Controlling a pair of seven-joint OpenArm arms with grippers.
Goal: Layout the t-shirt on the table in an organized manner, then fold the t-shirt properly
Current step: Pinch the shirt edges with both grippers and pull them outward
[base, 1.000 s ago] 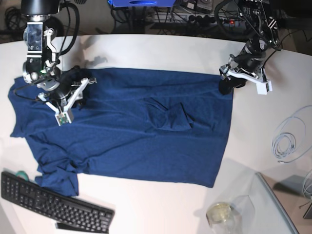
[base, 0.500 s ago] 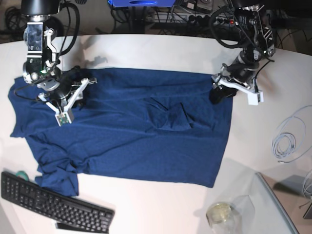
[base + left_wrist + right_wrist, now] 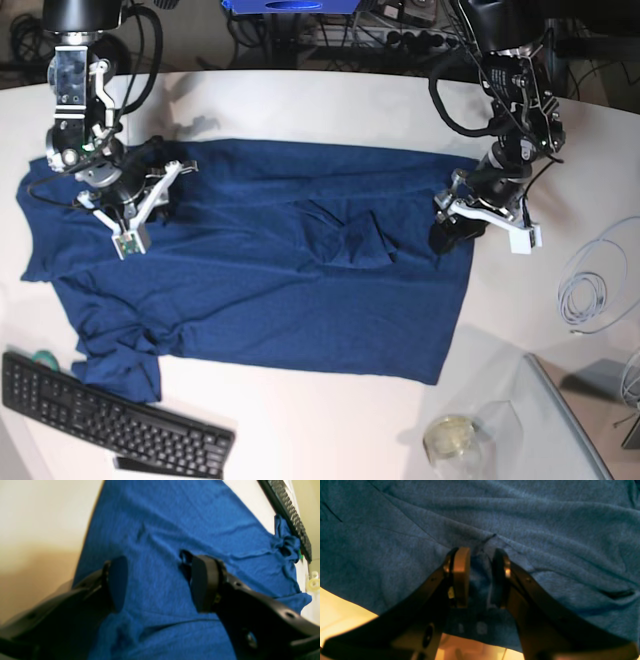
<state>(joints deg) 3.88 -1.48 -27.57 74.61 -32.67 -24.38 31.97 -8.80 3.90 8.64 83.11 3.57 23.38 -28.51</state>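
Right tool (image 3: 480,580): narrowed onto a pinch of t-shirt (image 3: 290,260) fabric, near the shoulder end. Left tool (image 3: 160,582): spread apart, nothing between, poised just over the hem edge. T-shirt: spread on table (image 3: 300,100), long axis across the base view, hem toward left arm, sleeves toward right arm. Crumple at mid-body; nearer sleeve (image 3: 115,365) bunched beside keyboard (image 3: 110,415). Hem directly below left tool, so left arm nearer for straightening that end. Cable coil (image 3: 590,285) apart from cloth.
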